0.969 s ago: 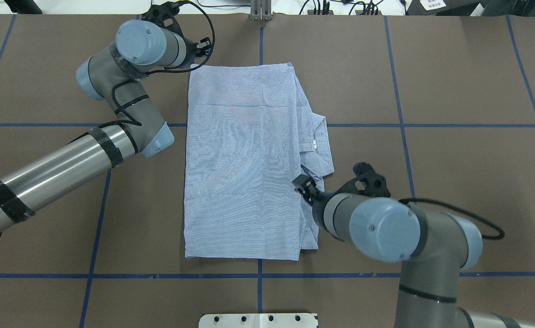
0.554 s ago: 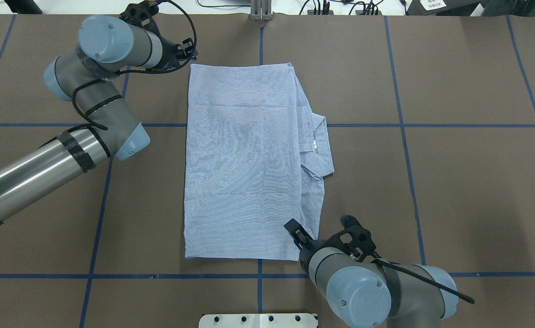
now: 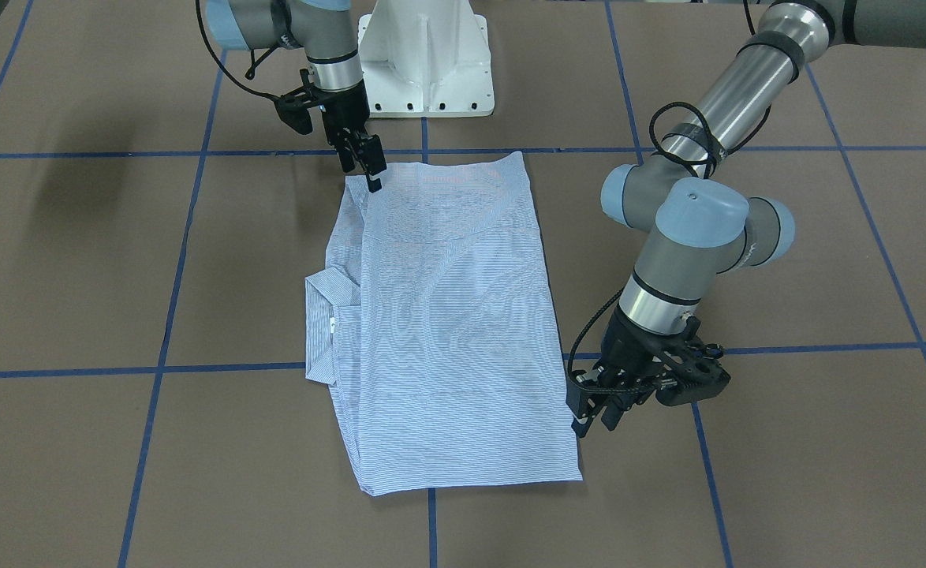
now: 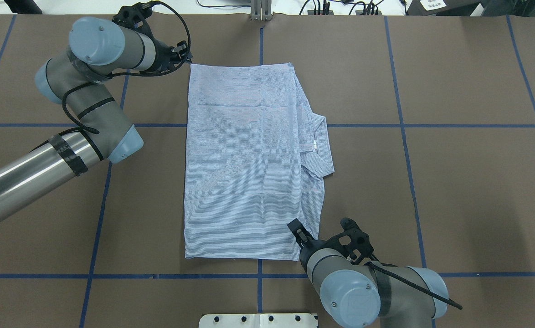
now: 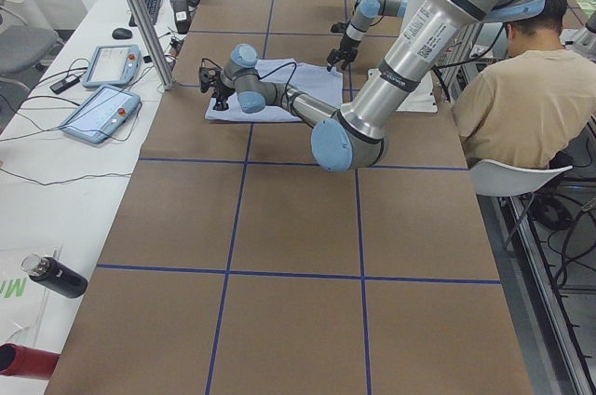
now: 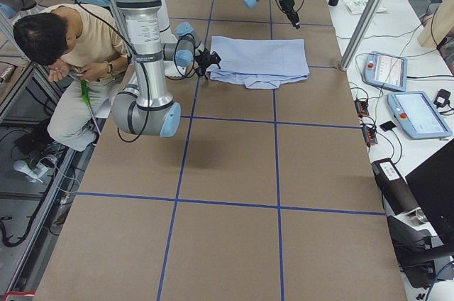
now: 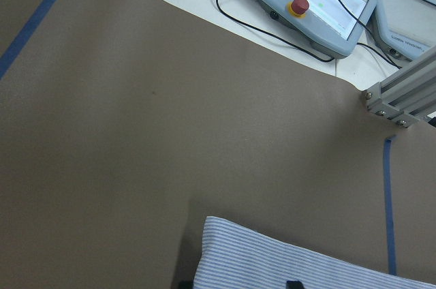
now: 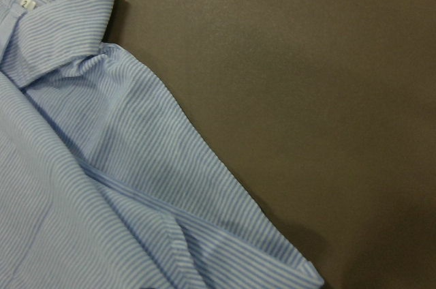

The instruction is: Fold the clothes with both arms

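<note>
On the brown table (image 4: 454, 182), near its middle, the light blue striped shirt (image 4: 240, 173) lies flat, folded into a long rectangle that runs from the robot's side to the far side. Its collar (image 4: 320, 146) pokes out of the fold along the robot's right edge, and a small white label (image 4: 314, 145) shows on it. Blue tape lines (image 4: 399, 125) cross the table and pass under the cloth.

The left arm (image 4: 30, 168) reaches to the far left corner of the shirt. The left gripper (image 3: 593, 414) hangs just beside that corner, off the cloth, with its fingers spread and nothing between them (its wrist view shows the striped corner right at the bottom edge).

The right arm (image 4: 354, 291) bends low over the near right corner. The right gripper (image 3: 368, 170) points down over the shirt's edge there, fingers apart and holding nothing; whether a fingertip touches the cloth I cannot tell.

Beyond the far edge, the left wrist view shows a teach pendant (image 7: 306, 3) with a red button (image 7: 298, 6). A white pedestal base (image 3: 423, 63) stands at the robot's side, and a person (image 5: 521, 97) sits next to the table.
</note>
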You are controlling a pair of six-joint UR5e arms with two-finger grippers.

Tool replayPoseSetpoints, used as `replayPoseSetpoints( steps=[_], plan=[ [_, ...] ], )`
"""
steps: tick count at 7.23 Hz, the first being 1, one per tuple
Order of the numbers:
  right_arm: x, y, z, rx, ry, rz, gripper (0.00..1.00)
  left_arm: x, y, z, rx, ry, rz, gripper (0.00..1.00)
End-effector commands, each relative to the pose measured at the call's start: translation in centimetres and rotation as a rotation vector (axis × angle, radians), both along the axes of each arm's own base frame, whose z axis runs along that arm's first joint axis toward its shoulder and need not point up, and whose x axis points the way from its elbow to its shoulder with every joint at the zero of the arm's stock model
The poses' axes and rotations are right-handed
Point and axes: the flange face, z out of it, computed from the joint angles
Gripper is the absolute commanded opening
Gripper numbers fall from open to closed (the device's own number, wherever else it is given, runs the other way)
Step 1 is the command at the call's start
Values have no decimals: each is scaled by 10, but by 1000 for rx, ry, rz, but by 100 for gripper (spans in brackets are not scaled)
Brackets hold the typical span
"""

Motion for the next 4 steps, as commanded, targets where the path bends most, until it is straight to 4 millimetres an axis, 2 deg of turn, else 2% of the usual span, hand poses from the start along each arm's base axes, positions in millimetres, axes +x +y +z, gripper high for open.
replayPoseSetpoints(
  steps=[1,4],
  plan=[
    [3,-14,-8,1,-14,22,82,-1,1,7,-4,-7,-2,55],
    [-4,-13,-7,-1,-7,20,77,-2,1,11,-7,-11,-4,55]
  ],
)
